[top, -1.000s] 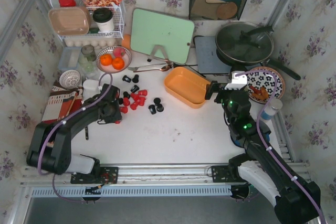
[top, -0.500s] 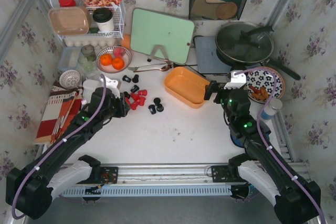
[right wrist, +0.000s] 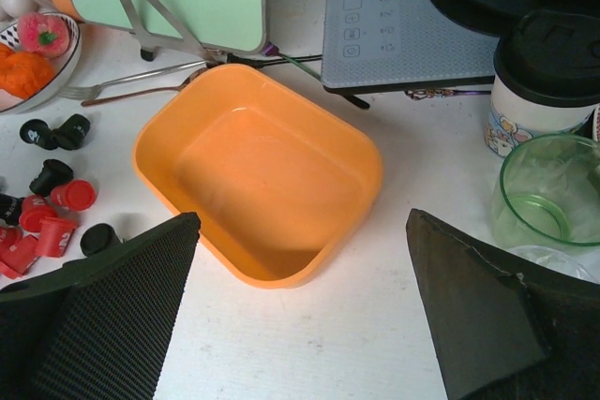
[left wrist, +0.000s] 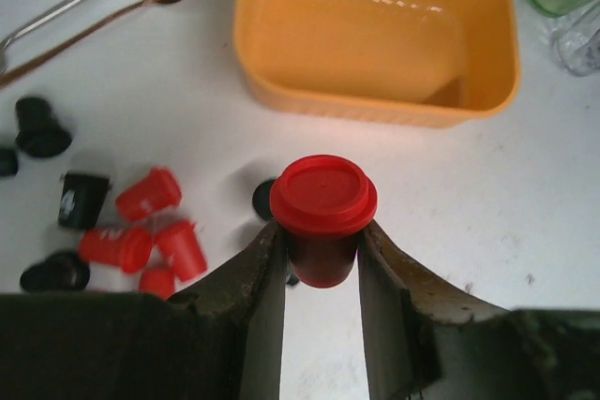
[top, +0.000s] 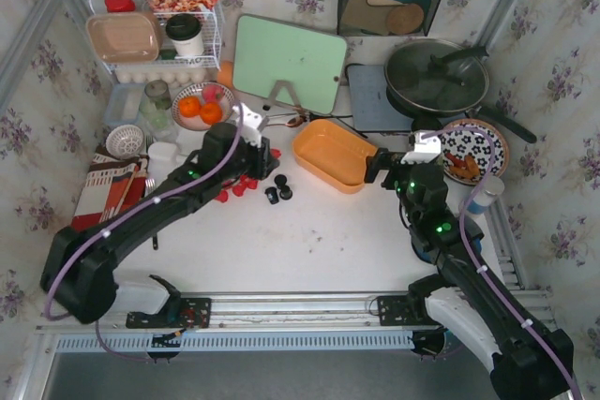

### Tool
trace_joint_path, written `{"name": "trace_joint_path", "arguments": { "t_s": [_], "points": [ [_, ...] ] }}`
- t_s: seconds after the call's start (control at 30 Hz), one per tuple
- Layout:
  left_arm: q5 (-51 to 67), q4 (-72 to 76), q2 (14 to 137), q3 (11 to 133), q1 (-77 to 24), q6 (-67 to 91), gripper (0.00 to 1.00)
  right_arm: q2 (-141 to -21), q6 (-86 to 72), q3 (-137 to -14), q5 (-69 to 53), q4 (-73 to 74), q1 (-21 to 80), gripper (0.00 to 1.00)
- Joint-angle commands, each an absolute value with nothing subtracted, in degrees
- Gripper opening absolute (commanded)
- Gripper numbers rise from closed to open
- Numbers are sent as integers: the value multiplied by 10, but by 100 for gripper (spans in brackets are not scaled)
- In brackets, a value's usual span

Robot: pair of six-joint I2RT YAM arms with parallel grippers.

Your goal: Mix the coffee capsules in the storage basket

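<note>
The orange storage basket (top: pixel 333 154) lies empty at mid-table; it also shows in the left wrist view (left wrist: pixel 375 35) and the right wrist view (right wrist: pixel 262 170). Red and black coffee capsules (top: pixel 242 183) lie loose on the table to its left, also seen in the left wrist view (left wrist: pixel 141 231) and the right wrist view (right wrist: pixel 56 203). My left gripper (top: pixel 265 152) is shut on a red capsule (left wrist: pixel 323 208), held above the table between the pile and the basket. My right gripper (top: pixel 380 164) is open and empty, just right of the basket's near corner.
A spoon (top: pixel 281 121) and a green cutting board (top: pixel 289 63) lie behind the basket. A bowl of oranges (top: pixel 202 107) stands behind the pile. An induction cooker (top: pixel 375 100), a pan (top: pixel 436 77), a patterned plate (top: pixel 473 149) and a green glass (right wrist: pixel 548 189) crowd the right.
My left arm has swung from the table's left side up and to the right over the capsule pile and now holds a red capsule. The right arm has hardly moved.
</note>
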State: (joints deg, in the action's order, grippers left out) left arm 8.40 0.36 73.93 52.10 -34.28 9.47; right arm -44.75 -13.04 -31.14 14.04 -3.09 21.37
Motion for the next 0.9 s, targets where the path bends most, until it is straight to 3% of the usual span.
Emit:
{"name": "trace_joint_path", "arguments": {
  "t_s": [0.0,0.57,0.87],
  "points": [
    [93,61,826,587,-361,80,17,-433,-145,-304,145,-34,214,100],
    [30,-34,1179,922,-411,83,20,-403,-170,-269,122,-60,214,100],
    [-21,-21,1219,933,-415,115,38,-403,-183,-287,107,-31,214,100]
  ]
}}
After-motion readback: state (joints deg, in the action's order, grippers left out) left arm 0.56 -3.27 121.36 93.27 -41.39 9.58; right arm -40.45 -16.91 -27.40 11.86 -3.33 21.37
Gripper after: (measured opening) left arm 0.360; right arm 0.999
